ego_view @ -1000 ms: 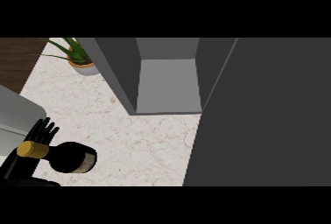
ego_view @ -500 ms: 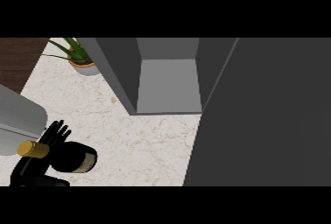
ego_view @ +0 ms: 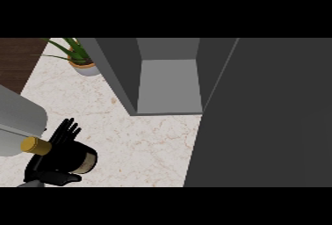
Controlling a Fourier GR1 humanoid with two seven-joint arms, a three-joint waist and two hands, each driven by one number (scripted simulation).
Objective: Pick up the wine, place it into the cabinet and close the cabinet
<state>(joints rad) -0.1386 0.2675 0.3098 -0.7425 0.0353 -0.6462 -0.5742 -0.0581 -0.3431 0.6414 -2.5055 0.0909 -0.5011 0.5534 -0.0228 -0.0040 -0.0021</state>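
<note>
Down at the lower left of the frame, the left hand is open at the wine bottle and has drifted slightly rightward. That's progress toward the open cabinet at top centre, still well apart across the bench. No right hand showing.

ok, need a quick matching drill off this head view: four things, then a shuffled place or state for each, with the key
Things:
1. wine bottle
2. potted plant
3. cabinet
4. left robot hand

Places or states:
A. top left of the counter, beside the cabinet's left wall
B. open, grey inside showing, nothing on its floor
C. lower left, gold cap toward the left edge
D. open at a dark bottle, fingers behind it, thumb below

Pairs: 1-C, 2-A, 3-B, 4-D
</note>
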